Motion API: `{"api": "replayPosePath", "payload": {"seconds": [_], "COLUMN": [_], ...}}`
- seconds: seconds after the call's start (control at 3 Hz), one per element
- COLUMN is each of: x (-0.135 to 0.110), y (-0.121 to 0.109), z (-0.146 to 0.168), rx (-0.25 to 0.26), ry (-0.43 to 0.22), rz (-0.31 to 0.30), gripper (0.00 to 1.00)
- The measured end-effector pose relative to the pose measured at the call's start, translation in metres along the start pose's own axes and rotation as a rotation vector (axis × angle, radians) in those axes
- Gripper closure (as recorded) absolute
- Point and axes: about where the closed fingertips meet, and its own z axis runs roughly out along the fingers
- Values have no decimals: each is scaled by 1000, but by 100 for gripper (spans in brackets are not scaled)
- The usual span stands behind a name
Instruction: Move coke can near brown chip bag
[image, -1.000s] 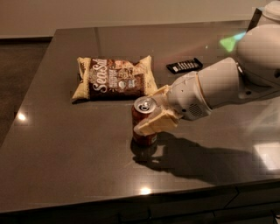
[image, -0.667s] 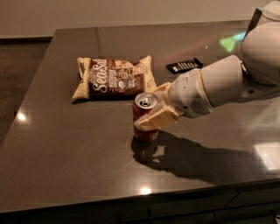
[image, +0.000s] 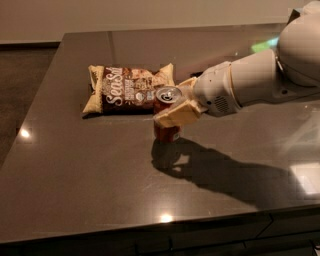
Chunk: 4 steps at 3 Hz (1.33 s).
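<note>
The can (image: 166, 132) sits upright between the gripper (image: 171, 103) fingers (image: 179, 114), which are closed on its sides, a grip that holds it level; the bag (image: 125, 91) lies just left of the fingers on the table (image: 75, 175), so release looks near

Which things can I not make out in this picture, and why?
Camera view:
Lettering on the can: covered by the tool, which is shut around the can beside the bag.
Whether the can rests on the table: its base merges with shadow.
Small print on the bag: too small.
Far end of the arm: cut off by the right edge.
</note>
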Motion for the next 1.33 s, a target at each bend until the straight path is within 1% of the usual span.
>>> {"api": "replayPosePath", "payload": {"seconds": [0.33,0.67,1.0,1.33], "x": [-6,-8,-7,-4], "y": [-25,-41,-51,-57], "z": [6,16,27,35], "rx": [44,58,66,64], "ry": [-12,-8,-2,7], "rz": [15,19,15,15], "gripper": [100,100,83,60]}}
